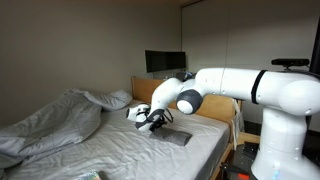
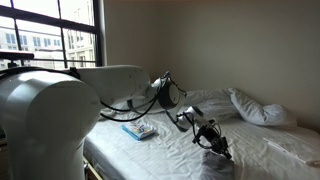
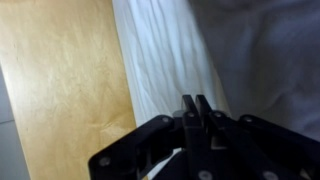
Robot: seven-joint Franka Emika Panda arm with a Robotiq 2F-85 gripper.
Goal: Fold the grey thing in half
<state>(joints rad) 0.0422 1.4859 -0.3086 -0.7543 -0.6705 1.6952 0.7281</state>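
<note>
A small flat dark grey cloth (image 1: 175,138) lies on the white bed sheet (image 1: 120,150) near the robot's side of the bed. In an exterior view it looks like a flat blue-grey piece (image 2: 140,130). My gripper (image 1: 149,123) hangs just above the sheet, beside the cloth and apart from it; it also shows in the exterior view (image 2: 220,150). In the wrist view the fingers (image 3: 196,106) are pressed together with nothing visible between them. The cloth is on the right in the wrist view.
A rumpled grey duvet (image 1: 50,122) covers the far side of the bed. Pillows (image 2: 260,106) lie at its head by a wooden headboard (image 1: 145,86). The wrist view shows a wooden surface (image 3: 60,80) beside the white sheet (image 3: 165,60).
</note>
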